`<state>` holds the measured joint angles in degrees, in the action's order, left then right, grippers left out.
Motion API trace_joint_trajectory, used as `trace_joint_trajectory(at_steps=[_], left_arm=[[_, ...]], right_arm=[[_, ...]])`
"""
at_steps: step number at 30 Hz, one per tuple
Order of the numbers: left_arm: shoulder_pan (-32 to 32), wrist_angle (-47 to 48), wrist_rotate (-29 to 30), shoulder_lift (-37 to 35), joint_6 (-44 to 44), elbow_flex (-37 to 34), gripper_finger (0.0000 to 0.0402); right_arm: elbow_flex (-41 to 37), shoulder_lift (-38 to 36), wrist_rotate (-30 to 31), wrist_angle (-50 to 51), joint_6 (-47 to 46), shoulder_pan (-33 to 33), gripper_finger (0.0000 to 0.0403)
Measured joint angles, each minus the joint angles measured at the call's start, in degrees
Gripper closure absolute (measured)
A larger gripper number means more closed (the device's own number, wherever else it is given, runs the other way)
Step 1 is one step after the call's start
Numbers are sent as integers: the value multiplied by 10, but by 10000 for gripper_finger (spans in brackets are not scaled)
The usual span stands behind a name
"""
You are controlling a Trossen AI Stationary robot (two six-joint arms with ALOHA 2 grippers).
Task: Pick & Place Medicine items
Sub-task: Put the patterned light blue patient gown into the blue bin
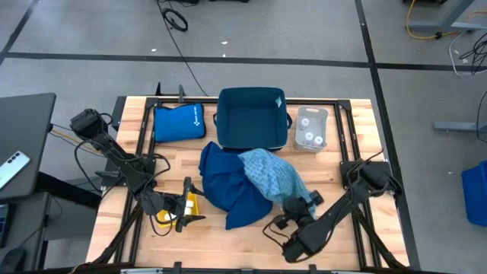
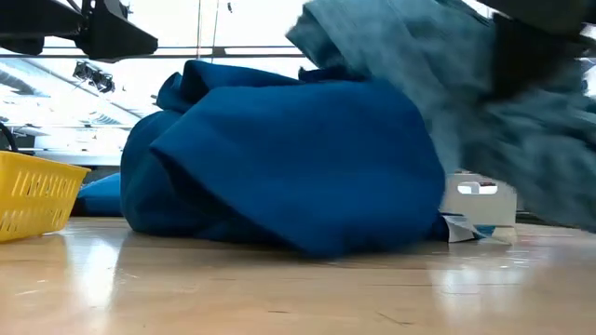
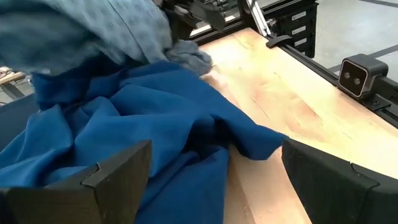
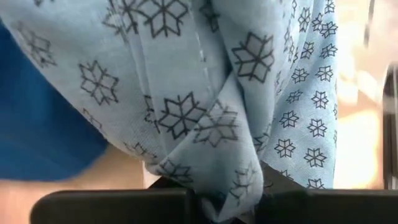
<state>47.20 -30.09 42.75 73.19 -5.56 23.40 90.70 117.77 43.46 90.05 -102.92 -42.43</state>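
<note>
My right gripper is shut on a light blue, star-patterned cloth over the middle of the table. That cloth drapes over a crumpled dark blue cloth lying mid-table. My left gripper is open above the yellow tray, its fingers pointing toward the dark blue cloth without touching it. Small round whitish bottles sit in a clear container at the far right. The clear container also shows behind the cloths in the low view. My right gripper pinches a bunched fold of the light blue patterned cloth between its two fingers, several layers gathered together. The cloth rises away from the fingers, lifted off the table at the held end, while its far part rests on the dark blue cloth.
A dark blue bin stands at the far middle, with a flat blue pouch to its left. Bare wood lies along the near edge and right of the cloths. Black frame rails border the table.
</note>
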Motion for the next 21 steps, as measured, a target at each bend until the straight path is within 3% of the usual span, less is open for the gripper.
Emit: trace_joint_trajectory(at_steps=[10, 18, 21], left_arm=[[0, 0, -14, 0, 9, 0, 40], [-1, -1, -9, 0, 32, 0, 40], [-1, -1, -8, 0, 36, 0, 40]], right_arm=[[0, -97, 184, 0, 290, 126, 360], [1, -173, 271, -12, 548, 271, 360], [1, -174, 297, -62, 670, 331, 360]])
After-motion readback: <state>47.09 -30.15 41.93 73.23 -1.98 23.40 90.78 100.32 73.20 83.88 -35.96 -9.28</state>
